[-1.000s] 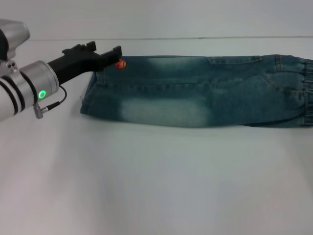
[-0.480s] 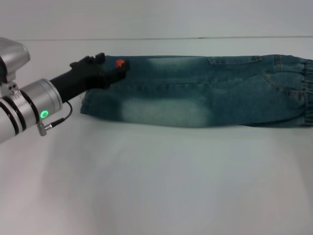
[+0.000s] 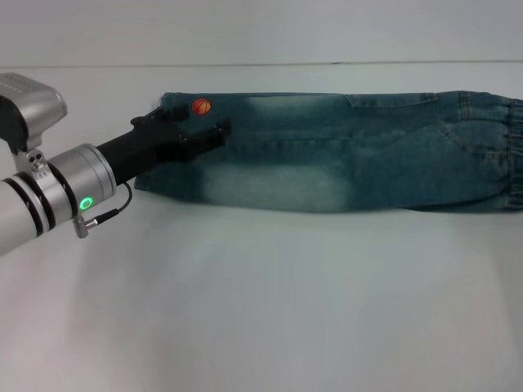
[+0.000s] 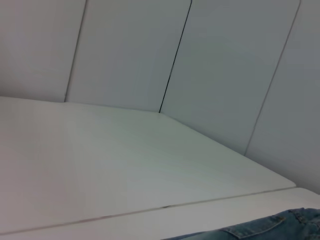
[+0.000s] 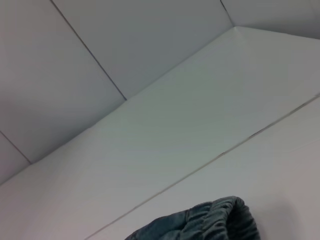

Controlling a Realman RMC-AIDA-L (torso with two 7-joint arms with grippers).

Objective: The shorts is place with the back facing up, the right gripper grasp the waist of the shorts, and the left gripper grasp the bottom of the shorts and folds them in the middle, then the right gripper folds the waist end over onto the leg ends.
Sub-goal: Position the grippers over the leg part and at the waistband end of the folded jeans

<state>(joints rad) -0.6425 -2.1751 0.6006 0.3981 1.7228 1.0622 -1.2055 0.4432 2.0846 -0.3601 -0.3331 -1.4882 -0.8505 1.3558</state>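
Observation:
The shorts (image 3: 327,155) lie folded lengthwise in a long band across the far part of the table. The ruffled waist (image 3: 513,155) is at the right edge of the head view, and the bottom (image 3: 145,175) is at the left. The small orange basketball print (image 3: 200,106) shows near the hem. My left gripper (image 3: 196,131) hovers over the hem end, just on the near side of the print. It is open and holds no cloth. The right gripper is out of view. The right wrist view shows only the gathered waist (image 5: 215,220), and the left wrist view a corner of denim (image 4: 270,230).
The white table (image 3: 261,310) stretches wide in front of the shorts. Its far edge meets a pale panelled wall (image 4: 225,60). A seam line (image 5: 210,162) runs across the tabletop behind the shorts.
My left gripper has moved from the far edge of the hem end toward the near side and to the right, over the denim. The shorts have not shifted.

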